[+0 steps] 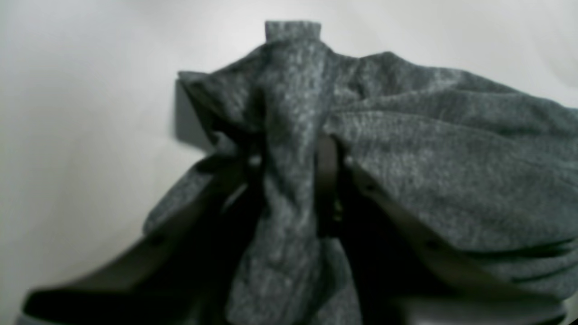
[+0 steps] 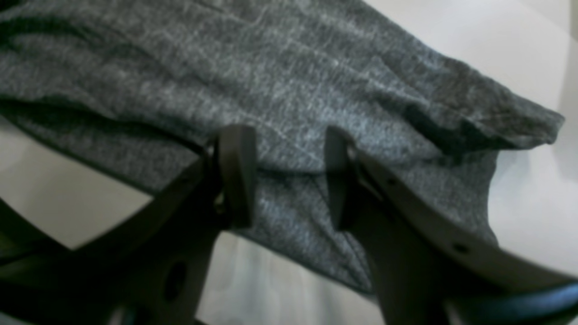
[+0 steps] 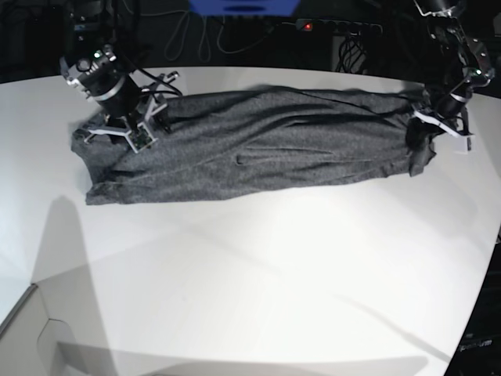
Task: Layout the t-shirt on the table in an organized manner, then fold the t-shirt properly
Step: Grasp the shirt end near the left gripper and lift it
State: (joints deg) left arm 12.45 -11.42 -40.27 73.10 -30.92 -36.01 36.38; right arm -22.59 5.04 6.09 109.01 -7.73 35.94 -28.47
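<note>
The dark grey t-shirt lies stretched left to right across the far part of the white table. At the shirt's right end my left gripper is shut on it. In the left wrist view a bunched strip of the t-shirt runs pinched between the fingers of the left gripper. My right gripper rests at the shirt's left end. In the right wrist view the jaws of the right gripper stand apart, with the t-shirt lying flat across the gap.
Dark cables and a power strip with a red light sit behind the table's far edge. The table's curved edge runs down the right side. A pale panel shows at the bottom left corner.
</note>
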